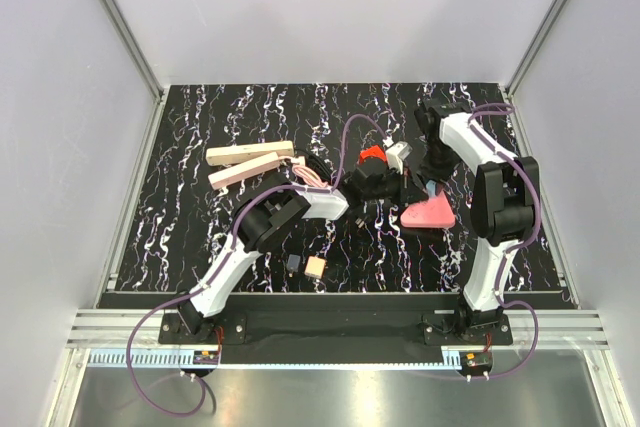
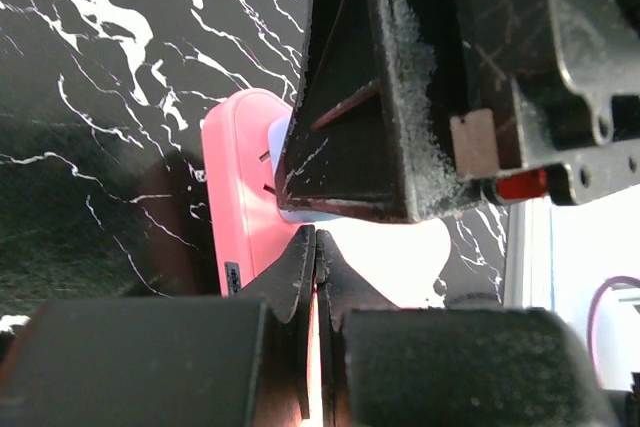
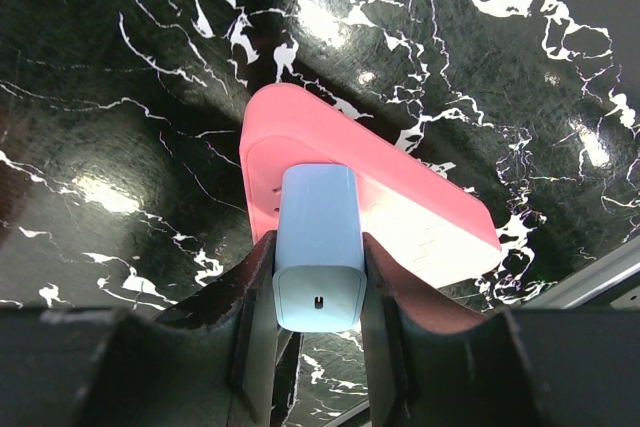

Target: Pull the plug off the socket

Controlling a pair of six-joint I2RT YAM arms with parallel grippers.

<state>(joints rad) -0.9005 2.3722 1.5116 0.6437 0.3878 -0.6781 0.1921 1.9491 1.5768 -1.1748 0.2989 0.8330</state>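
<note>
On marbled table (image 1: 200, 237), near right edge: gripping blue plug (image 3: 317, 267) in pink socket (image 3: 400, 192) with right gripper (image 3: 318, 247), holding left gripper (image 2: 316, 242) closed

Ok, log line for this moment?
right gripper: shut on blue plug | blue plug: seated in pink block | left gripper: shut, empty | pull: not done

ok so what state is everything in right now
blue plug: seated in the pink socket, clamped by the right gripper
pink socket: flat on the table, plug in it
right gripper: shut on the blue plug
left gripper: shut, empty, tip by the pink socket
</note>
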